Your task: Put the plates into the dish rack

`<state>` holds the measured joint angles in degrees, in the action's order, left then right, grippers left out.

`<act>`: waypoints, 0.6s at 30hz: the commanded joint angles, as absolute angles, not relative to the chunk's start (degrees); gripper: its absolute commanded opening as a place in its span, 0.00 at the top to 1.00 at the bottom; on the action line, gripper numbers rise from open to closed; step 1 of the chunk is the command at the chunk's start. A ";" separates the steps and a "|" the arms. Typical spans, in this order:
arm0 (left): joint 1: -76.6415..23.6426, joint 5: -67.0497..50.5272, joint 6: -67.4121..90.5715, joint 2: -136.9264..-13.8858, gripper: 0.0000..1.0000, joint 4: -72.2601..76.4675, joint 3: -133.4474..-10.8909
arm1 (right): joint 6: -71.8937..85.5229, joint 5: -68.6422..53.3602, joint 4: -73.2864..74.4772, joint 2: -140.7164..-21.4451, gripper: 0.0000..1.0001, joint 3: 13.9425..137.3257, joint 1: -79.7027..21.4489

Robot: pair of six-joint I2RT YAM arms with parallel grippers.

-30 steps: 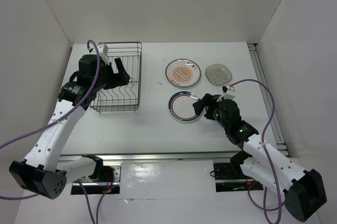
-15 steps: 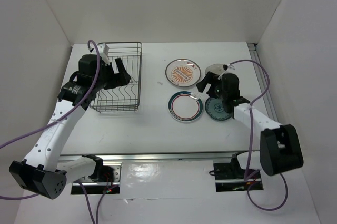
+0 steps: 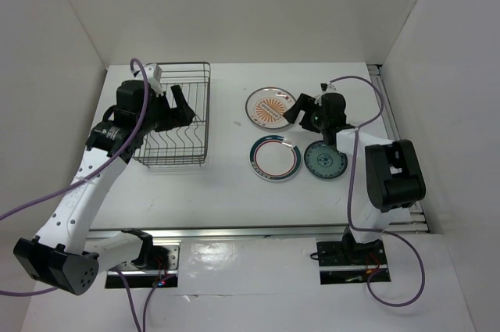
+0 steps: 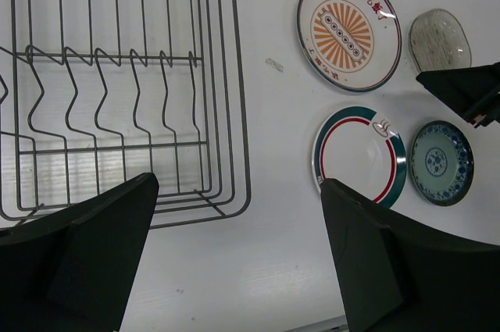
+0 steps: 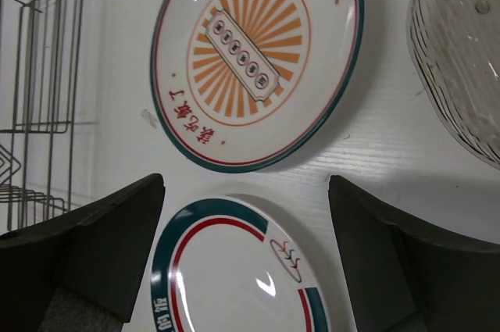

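The dark wire dish rack stands at the far left with no plates in it. My left gripper hovers over its right side, open and empty; the left wrist view shows the rack below. To the right lie the orange sunburst plate, the red-and-teal ringed plate and the teal patterned plate. The pale grey plate lies far right, mostly under my right wrist in the top view. My right gripper is open and empty, low over the sunburst plate and ringed plate.
White walls close in the table at the left, back and right. A metal rail runs along the right edge. The right arm's cable loops above the grey plate. The rack's corner shows at the left of the right wrist view.
My right arm has swung from the near right to the far side, uncovering the teal plate; its gripper now hangs between the sunburst and grey plates. The left arm has not moved.
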<state>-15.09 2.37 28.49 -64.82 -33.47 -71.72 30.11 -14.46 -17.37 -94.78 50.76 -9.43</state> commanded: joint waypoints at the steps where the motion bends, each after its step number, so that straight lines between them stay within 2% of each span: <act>1: -15.12 1.41 27.42 -64.51 0.01 -31.03 -71.89 | 30.50 -15.47 -21.53 -97.63 0.08 52.91 -8.53; 18: -15.12 -2.11 26.89 -65.04 0.01 -29.97 -71.37 | 33.31 -16.79 -25.05 -108.63 0.08 57.30 -8.00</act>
